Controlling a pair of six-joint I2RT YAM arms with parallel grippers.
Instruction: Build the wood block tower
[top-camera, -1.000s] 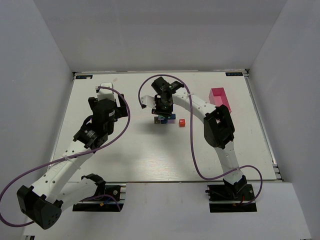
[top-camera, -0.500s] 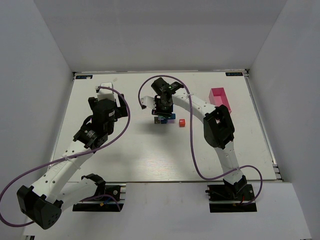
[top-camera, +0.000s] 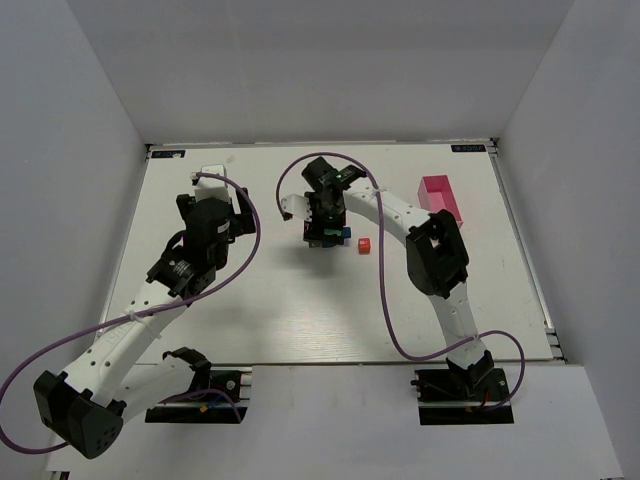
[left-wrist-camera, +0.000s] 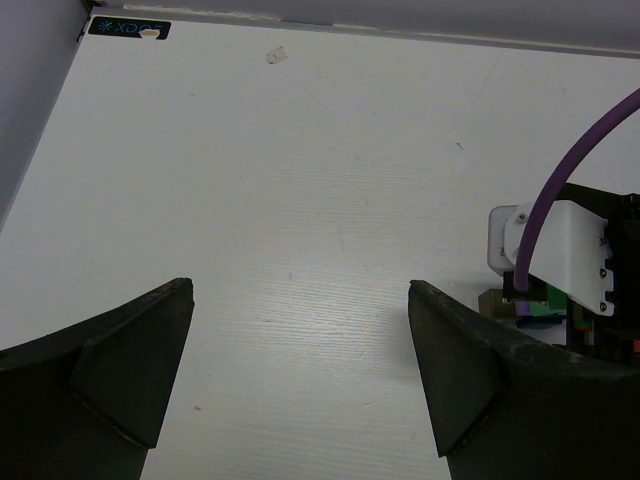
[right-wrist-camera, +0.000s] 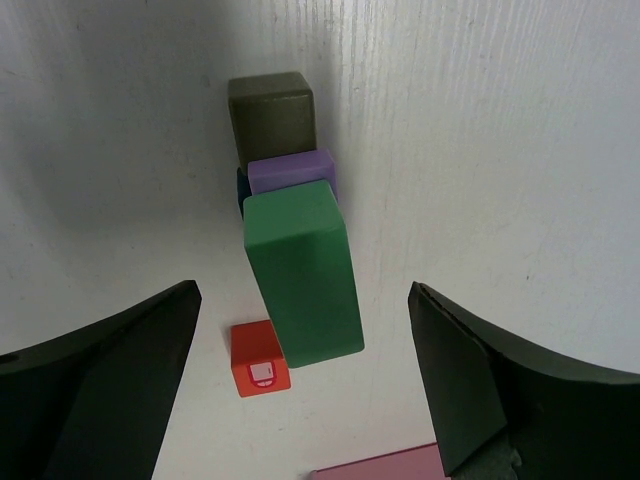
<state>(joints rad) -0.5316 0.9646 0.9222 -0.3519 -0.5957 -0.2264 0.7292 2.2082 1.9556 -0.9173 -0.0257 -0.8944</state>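
White shells along the left arm (top-camera: 140, 325) and the right arm (top-camera: 455, 315), with black housings at every joint. Bulkiest black joint housing (top-camera: 72, 420) at lower left. Left purple cable (top-camera: 248, 245) looping wide, right purple cable (top-camera: 385, 300) sweeping long. Flat black bases (top-camera: 195, 385) along the bottom edge. In the wrist views, dark matte wedge-shaped left fingers (left-wrist-camera: 130, 360) and matching right fingers (right-wrist-camera: 470, 380). At the right of the left wrist view, a white bracket (left-wrist-camera: 545, 250) dotted with small black screws.

We list 1 wood block tower (right-wrist-camera: 296, 240): green block (right-wrist-camera: 305, 285) topmost, lying flat; purple block (right-wrist-camera: 292, 168) & dk grey block (right-wrist-camera: 270, 115) lower; red cube (right-wrist-camera: 259, 372) loose just beside.
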